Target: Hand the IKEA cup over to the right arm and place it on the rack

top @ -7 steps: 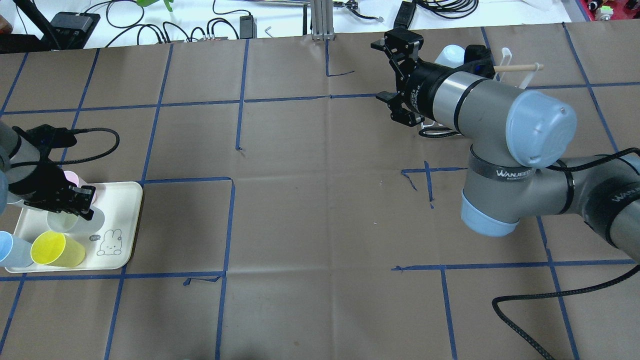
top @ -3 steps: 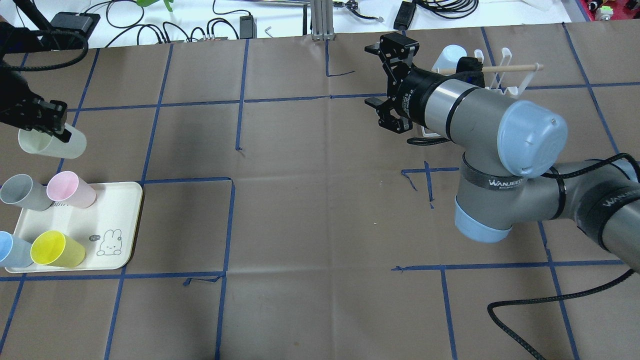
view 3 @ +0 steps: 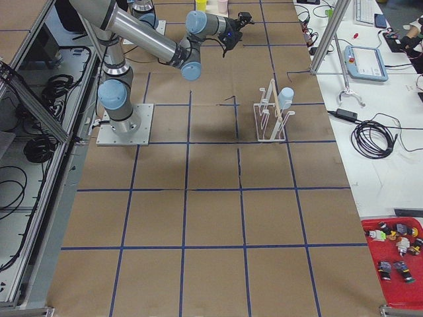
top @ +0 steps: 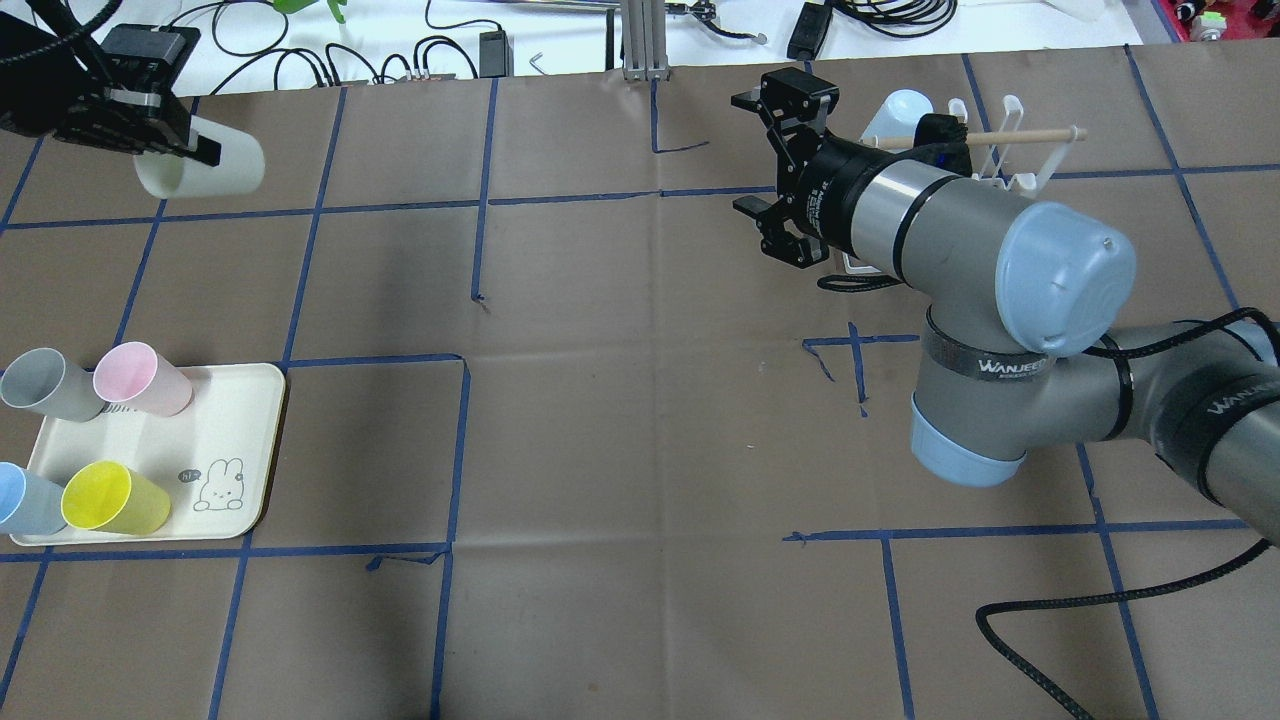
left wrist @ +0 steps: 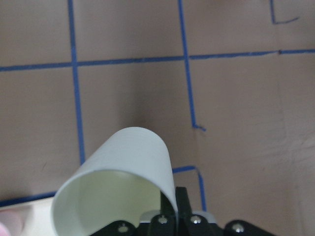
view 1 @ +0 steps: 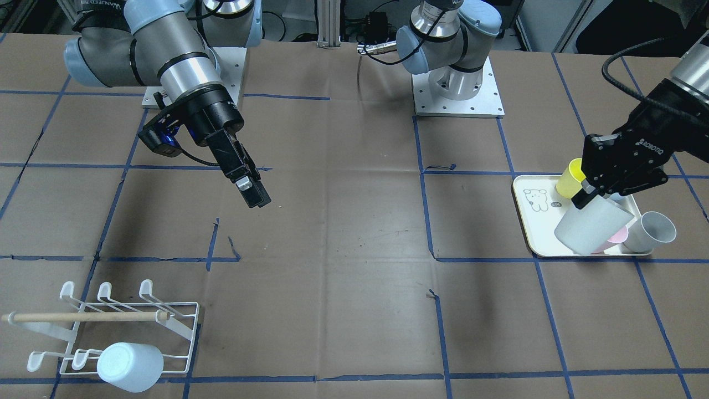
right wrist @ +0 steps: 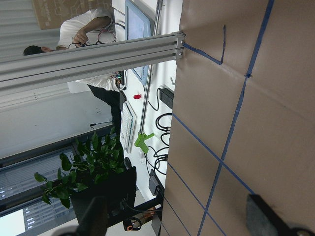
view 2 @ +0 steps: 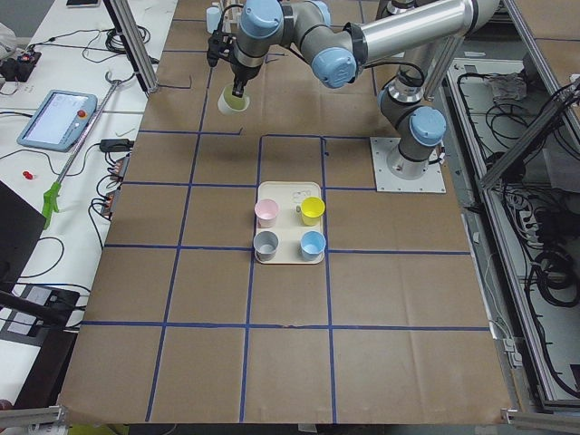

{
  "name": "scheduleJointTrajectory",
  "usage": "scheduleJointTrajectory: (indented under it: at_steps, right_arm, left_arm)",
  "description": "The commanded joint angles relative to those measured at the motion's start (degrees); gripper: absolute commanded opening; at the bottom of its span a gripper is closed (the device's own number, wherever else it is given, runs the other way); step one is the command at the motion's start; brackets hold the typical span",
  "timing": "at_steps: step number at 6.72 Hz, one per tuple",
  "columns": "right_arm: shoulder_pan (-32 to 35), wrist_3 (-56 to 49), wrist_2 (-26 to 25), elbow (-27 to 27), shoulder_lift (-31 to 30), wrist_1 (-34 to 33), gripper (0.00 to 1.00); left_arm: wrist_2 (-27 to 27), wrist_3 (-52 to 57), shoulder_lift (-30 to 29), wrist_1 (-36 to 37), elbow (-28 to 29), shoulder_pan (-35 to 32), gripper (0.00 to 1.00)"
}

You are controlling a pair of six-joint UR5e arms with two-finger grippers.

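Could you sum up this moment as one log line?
stage: pre-handover | left gripper: shut on white cup, aloft | right gripper: open, empty | rack: one pale blue cup on it | tray: four cups

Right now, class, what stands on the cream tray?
Four cups stand on the tray: grey cup, pink cup, blue cup, yellow cup. In the front-facing view the held white cup covers most of the pink one, and the gripper most of the blue one.

Robotics lab, blue-taped grid table (top: pixel 600 400), teach pendant (view 2: pixel 56 118), aluminium framing (right wrist: pixel 98 56), right arm (view 1: pixel 171 55) on bolted baseplate (view 1: pixel 235 66)
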Motion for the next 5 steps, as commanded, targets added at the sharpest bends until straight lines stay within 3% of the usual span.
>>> scheduleJointTrajectory:
  at_steps: [1, 5]
  right_arm:
    - [-0.3, -3.7, -0.1, 0.1, 0.1, 0.1, 1.0]
    - [-0.5, -8.6, -0.3, 0.1, 0.1, 0.3, 1.0]
  left_arm:
    - [-16.0, 1.9, -1.3, 10.1, -2.1, -3.3, 0.0]
    - [-30.3, 2.8, -3.6, 46.2, -20.6, -10.6, 0.0]
